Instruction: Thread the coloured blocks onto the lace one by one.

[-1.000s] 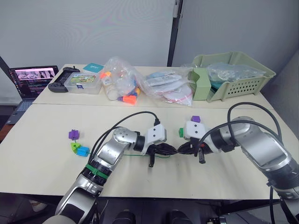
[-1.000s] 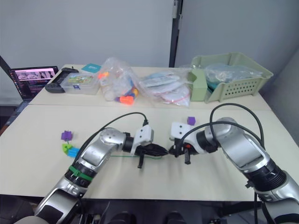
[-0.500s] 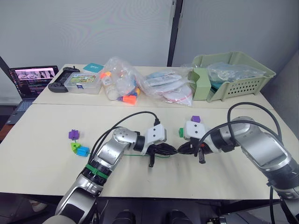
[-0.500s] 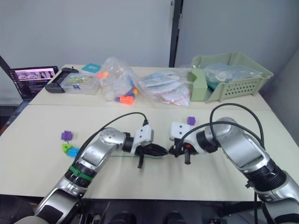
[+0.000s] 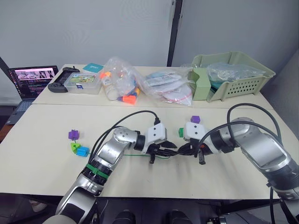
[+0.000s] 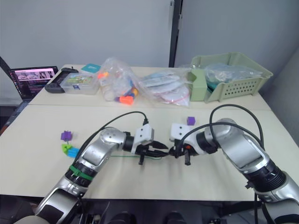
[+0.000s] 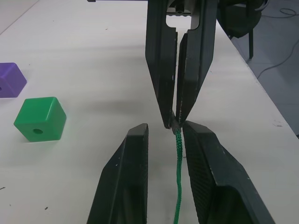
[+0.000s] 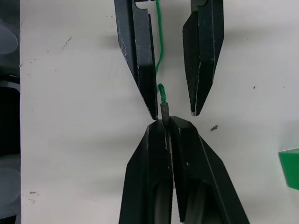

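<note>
The lace point(image 7: 177, 154) runs off to the left, its tip end held up off the desk point(image 5: 46, 163) between the two grippers, stiff tip toward the robot's right. The right gripper point(image 8: 164, 122) is closed on that tip. The left gripper point(image 7: 163, 135) is spread open, one finger either side of the cord, not clamping it.

A dark green block point(image 7: 39, 119) and a purple block point(image 5: 195, 119) sit just beyond the grippers. A second purple block point(image 5: 73, 135), a lime green block point(image 5: 74, 146) and a blue block point(image 5: 83, 151) cluster well apart to the left.
</note>
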